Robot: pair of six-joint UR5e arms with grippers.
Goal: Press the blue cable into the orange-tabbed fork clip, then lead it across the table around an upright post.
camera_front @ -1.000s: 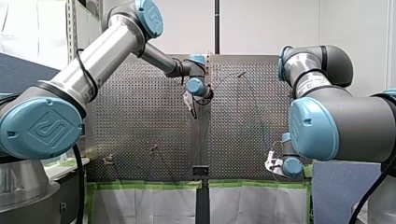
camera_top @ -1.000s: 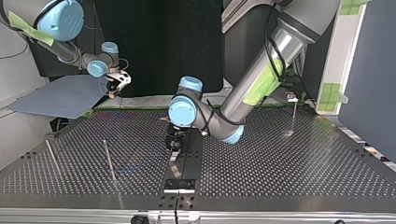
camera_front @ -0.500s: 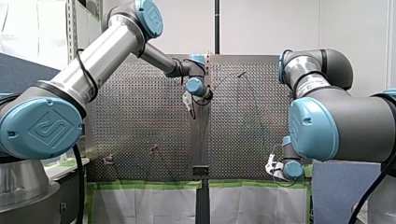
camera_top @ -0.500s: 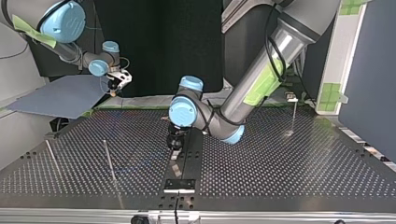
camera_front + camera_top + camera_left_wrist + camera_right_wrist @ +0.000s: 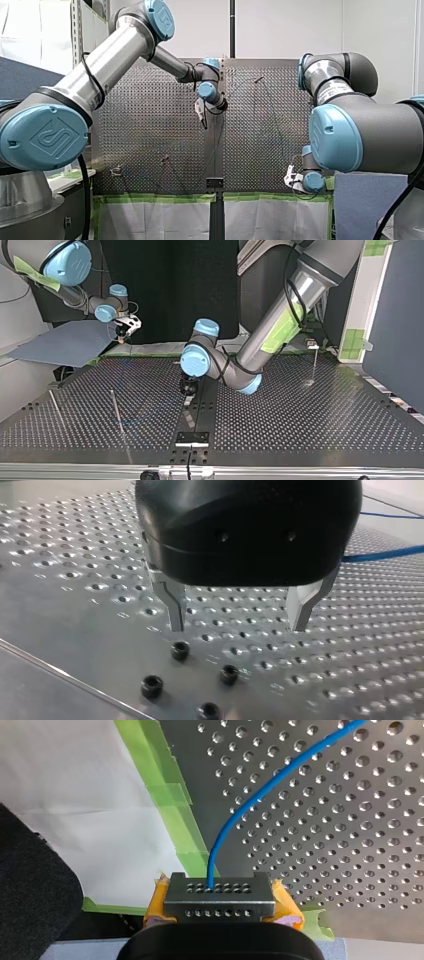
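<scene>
My right gripper (image 5: 220, 904) shows yellow pads (image 5: 285, 906) shut on a grey perforated connector block (image 5: 219, 896). The blue cable (image 5: 260, 790) leaves that block and runs out over the perforated table. In the top view this gripper (image 5: 123, 331) hangs over the table's far edge at the left. My left gripper (image 5: 239, 626) is open, its metal fingers (image 5: 175, 605) just above the plate with nothing between them. It hovers near the table's middle (image 5: 189, 386). A stretch of the blue cable (image 5: 385, 555) lies beside it. I cannot make out the orange-tabbed clip.
Thin upright posts stand at the top view's left (image 5: 116, 410), far left (image 5: 54, 406) and far right (image 5: 315, 362). A black rail (image 5: 197, 412) runs down the table's middle. Black bolt heads (image 5: 180, 650) sit just ahead of my left fingers. Green tape (image 5: 170, 785) edges the table.
My left gripper has drawn back a little along the black rail, toward the arms' side in the top view. My right gripper sank slightly, then stayed still with the connector in it.
</scene>
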